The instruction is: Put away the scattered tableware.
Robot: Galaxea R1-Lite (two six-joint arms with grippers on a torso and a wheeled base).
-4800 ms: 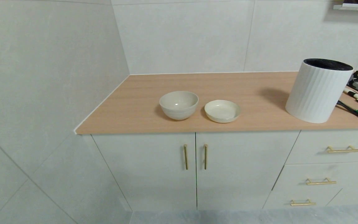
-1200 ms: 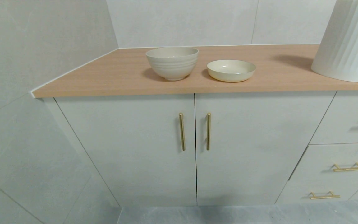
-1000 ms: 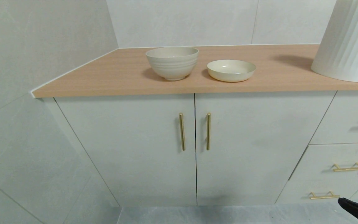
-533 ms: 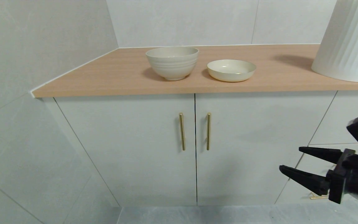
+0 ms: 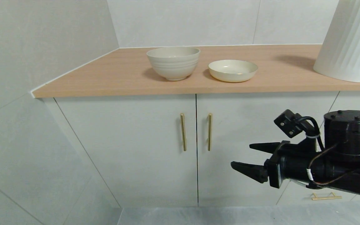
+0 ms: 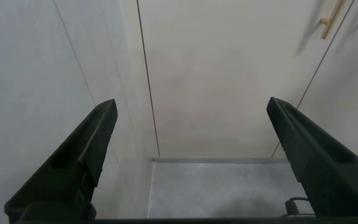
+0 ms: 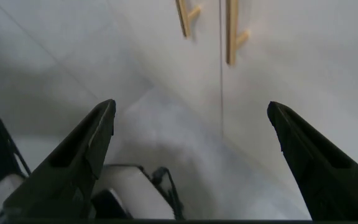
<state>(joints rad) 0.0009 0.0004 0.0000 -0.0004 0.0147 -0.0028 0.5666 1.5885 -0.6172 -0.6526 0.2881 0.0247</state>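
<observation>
**Q:** Where is the tableware located?

**A:** A ribbed deep bowl is seated upright on the wooden countertop. A shallow dish is set just beside it at the bowl's 3 o'clock, and the two are not touching. A white ribbed container is stood farther out at 3 o'clock, well apart from both.

**Q:** What is recorded for the grippers?

**A:** The right gripper is held in front of the right-hand cabinet door, below countertop level. It is at 4 o'clock from the paired brass door handles. Its fingers are spread and pointed toward 9 o'clock, and nothing is gripped. In the right wrist view the same handles are framed beyond the spread fingers. The left gripper is shown in the left wrist view with its fingers spread wide and nothing held between them. It is faced toward a cabinet front and the grey floor.
</observation>
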